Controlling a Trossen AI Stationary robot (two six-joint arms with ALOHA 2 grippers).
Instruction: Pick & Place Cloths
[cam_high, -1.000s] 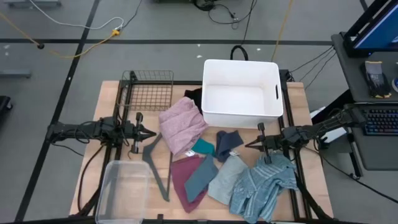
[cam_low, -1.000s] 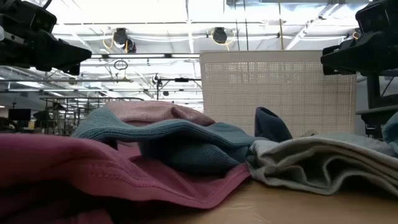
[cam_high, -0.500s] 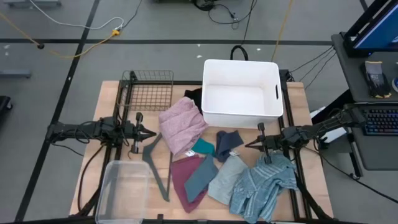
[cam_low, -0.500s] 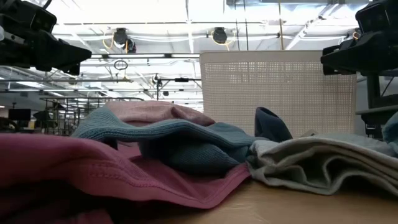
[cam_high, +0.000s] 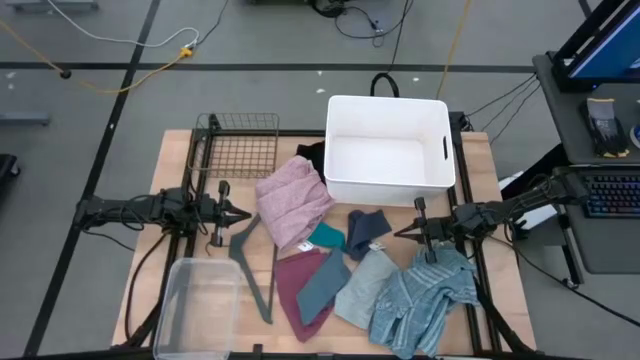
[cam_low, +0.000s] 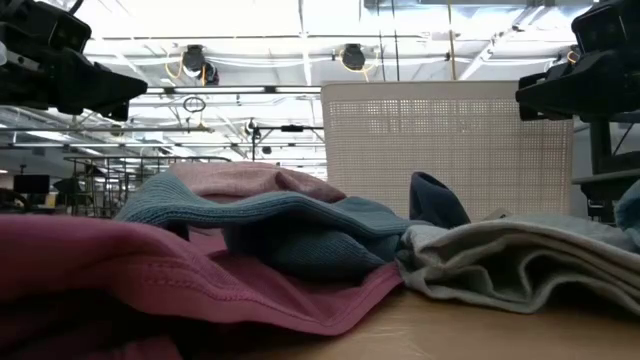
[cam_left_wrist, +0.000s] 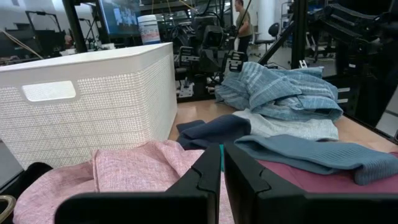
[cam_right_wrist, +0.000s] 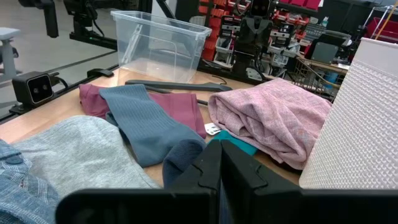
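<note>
From above we see a pale wooden surface (cam_high: 470, 160) carrying a white plastic bin (cam_high: 389, 142), a wire basket (cam_high: 238, 145) and a clear tub (cam_high: 197, 305); the cloths, led by a crumpled pink fabric piece (cam_high: 293, 200), lie spread between the arms. The left end effector (cam_high: 243, 215) hovers beside the pink piece, pinched together and empty; the right end effector (cam_high: 400, 232) likewise, beside the blue striped garment (cam_high: 425, 295). At table height, a maroon cloth (cam_low: 150, 270) fills the foreground under ceiling lights.
</note>
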